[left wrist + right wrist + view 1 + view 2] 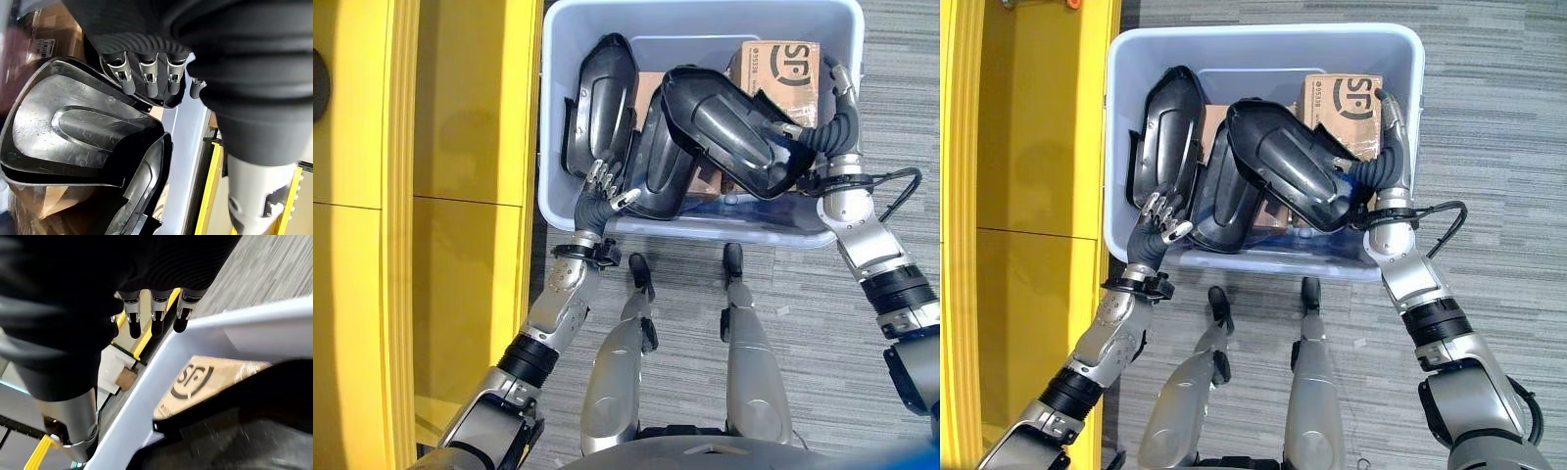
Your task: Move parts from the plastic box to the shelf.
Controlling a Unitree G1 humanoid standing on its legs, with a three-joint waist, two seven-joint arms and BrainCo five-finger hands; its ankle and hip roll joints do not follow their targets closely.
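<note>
Three black moulded parts in plastic box (pixel 558 201), one cardboard carton (pixel 778 69) behind. Top part (pixel 729 132) tilted across the pile, long axis running left-to-right, far end beside right hand (pixel 827 103), fingers straight. Left hand (pixel 604 181) relaxed, fingertips touching lower part (pixel 651 166).

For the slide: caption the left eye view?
Both hands open at the black parts in the plastic box.

Glossy black moulded plastic parts (pixel 724 127) lie in a smooth, pale blue plastic box (pixel 568 211); beside them, a matt brown cardboard carton (pixel 781 67).
</note>
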